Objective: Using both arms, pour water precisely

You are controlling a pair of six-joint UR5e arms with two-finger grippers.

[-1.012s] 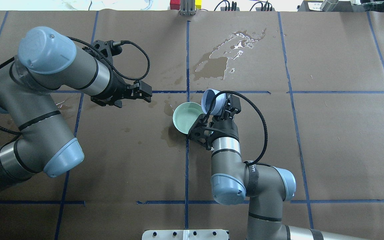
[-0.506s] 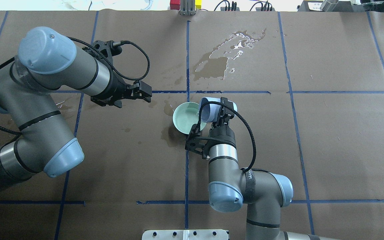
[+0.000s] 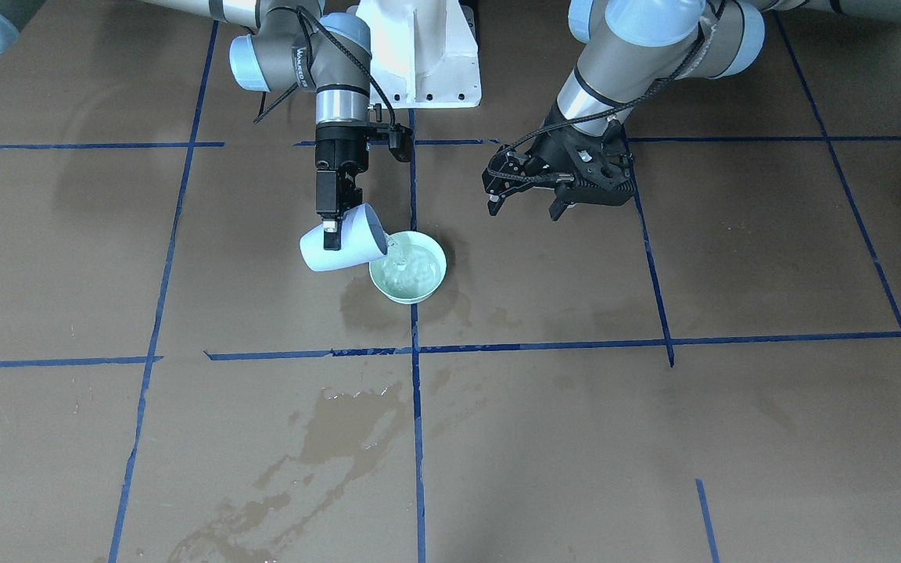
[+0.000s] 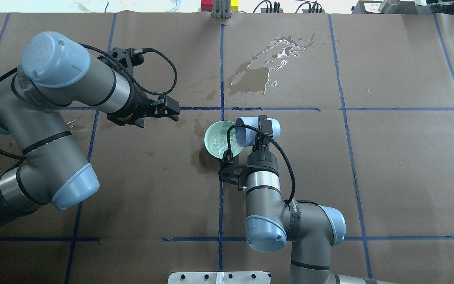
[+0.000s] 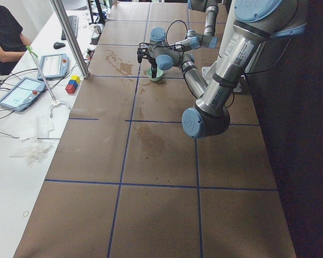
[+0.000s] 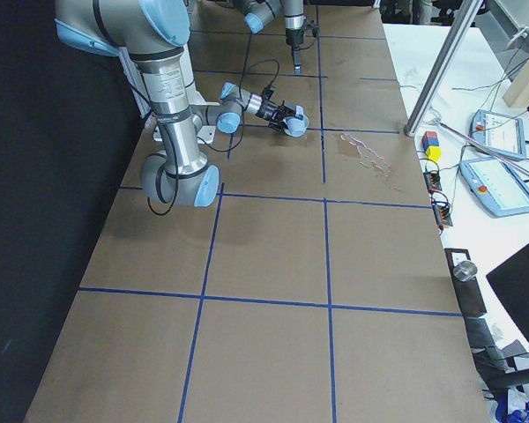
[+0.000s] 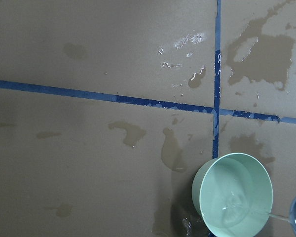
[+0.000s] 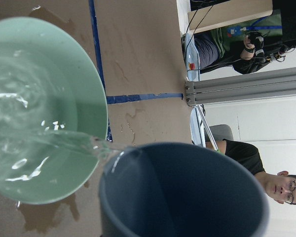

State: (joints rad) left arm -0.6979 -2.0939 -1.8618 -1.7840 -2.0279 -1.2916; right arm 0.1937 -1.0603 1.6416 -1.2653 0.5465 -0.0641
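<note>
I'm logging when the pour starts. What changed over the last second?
The right gripper, shut on the blue cup, shifted slightly toward the robot's left and tipped the cup further over the green bowl; water now streams into it. The left gripper, open, and the bowl stayed put.

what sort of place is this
Probably a robotics lab: a left arm and right arm at a paper-covered table gridded with blue tape, the right gripper holding a tipped cup over a bowl, control tablets and a person nearby.
</note>
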